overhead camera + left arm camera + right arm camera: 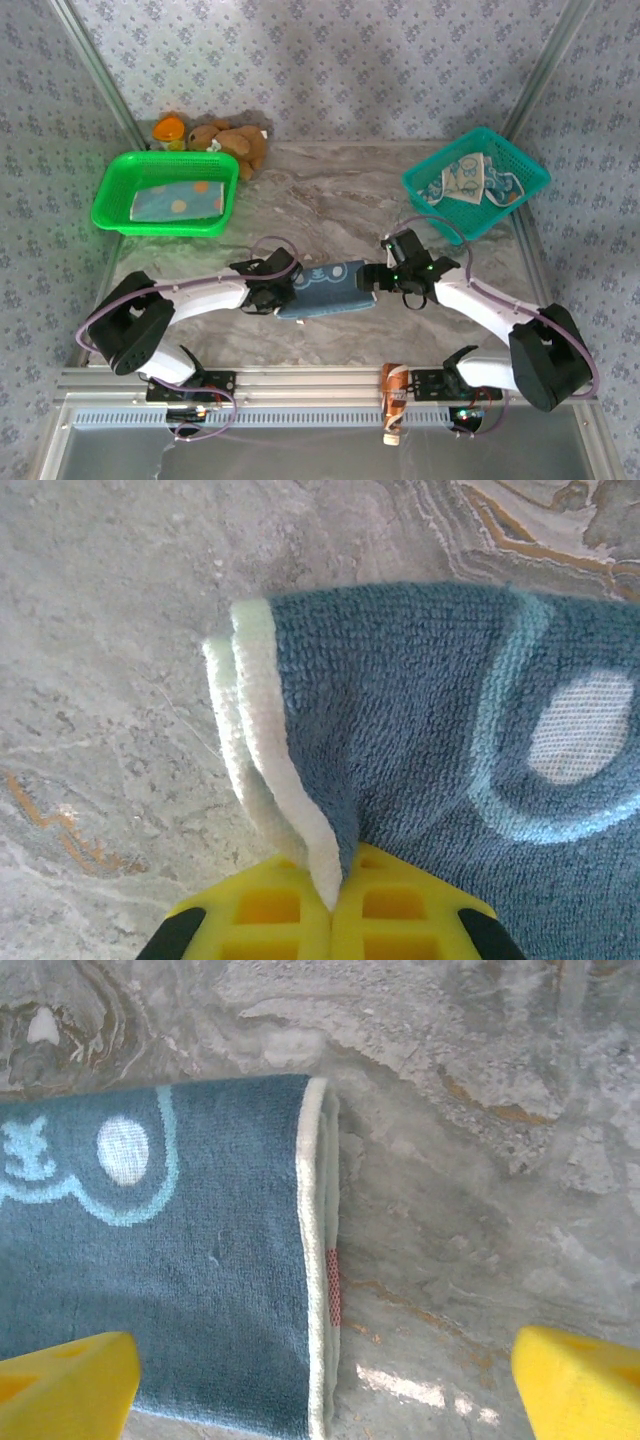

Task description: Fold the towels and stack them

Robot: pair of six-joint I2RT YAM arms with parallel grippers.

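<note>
- Left pincer [332, 905]: my yellow fingers are pressed together, clamped on the cream hem at one end of the blue-grey towel [325, 288].
- Right pincer [320, 1390]: my fingers stand wide apart and hold nothing. The towel's other end lies flat on the desk [340, 200] between them, closer to one finger than the other.
- Location of the blue-grey towel: the middle of the desk, towards its near edge, lying lengthwise between my two pincers.
- Condition of the blue-grey towel: a narrow band with doubled layers showing at both hems. I judge it folded at least once.
- Done, as far as I can judge: the striped towel [178, 203] with dots lies flat and folded in the green basket [110, 195] at the far left.
- Left to do, item one: the blue-grey towel probably needs no more folds, only placing on the striped towel.
- Left to do, item two: the pale printed towel [465, 182] lies loose in the teal basket [505, 208] at the far right, and it does not look folded.
- Overall estimate: about mid-task, with one towel stowed, one in work and at least one waiting.
- Not part of the job: the plush toy [235, 142] behind the green basket.
</note>
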